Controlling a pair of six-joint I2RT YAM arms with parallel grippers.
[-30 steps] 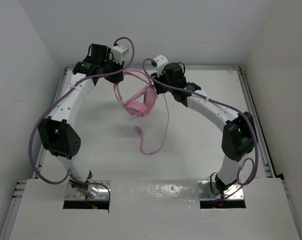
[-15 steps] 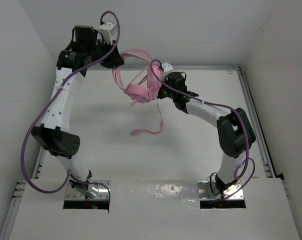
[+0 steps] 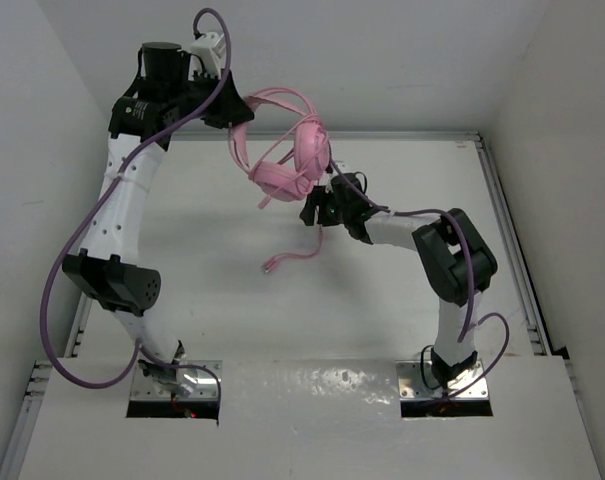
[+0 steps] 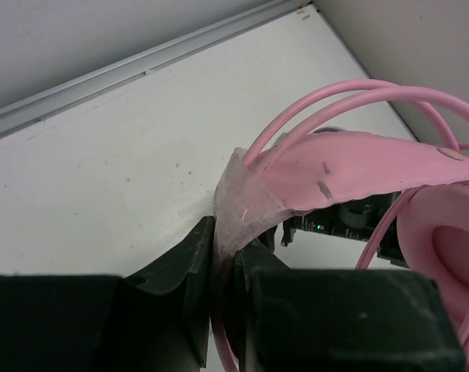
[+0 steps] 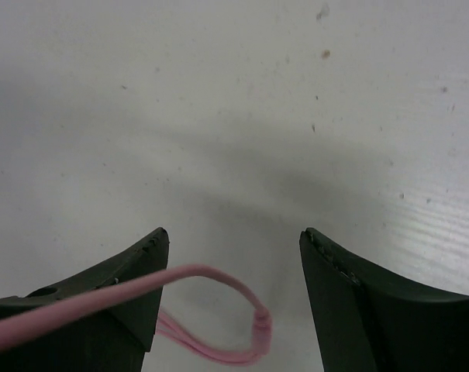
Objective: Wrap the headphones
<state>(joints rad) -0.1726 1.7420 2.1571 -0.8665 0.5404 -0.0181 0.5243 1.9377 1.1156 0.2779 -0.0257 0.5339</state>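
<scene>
Top external: L gripper clamped on headband, holds headphones high at 12 o'clock so cord hangs free; R gripper spread wide, cord loose between, ungripped.

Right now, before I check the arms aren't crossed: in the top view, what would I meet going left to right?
Left elbow → left gripper → headphones' earcups → right elbow.

No legible txt, labels or nos. – any view.
</scene>
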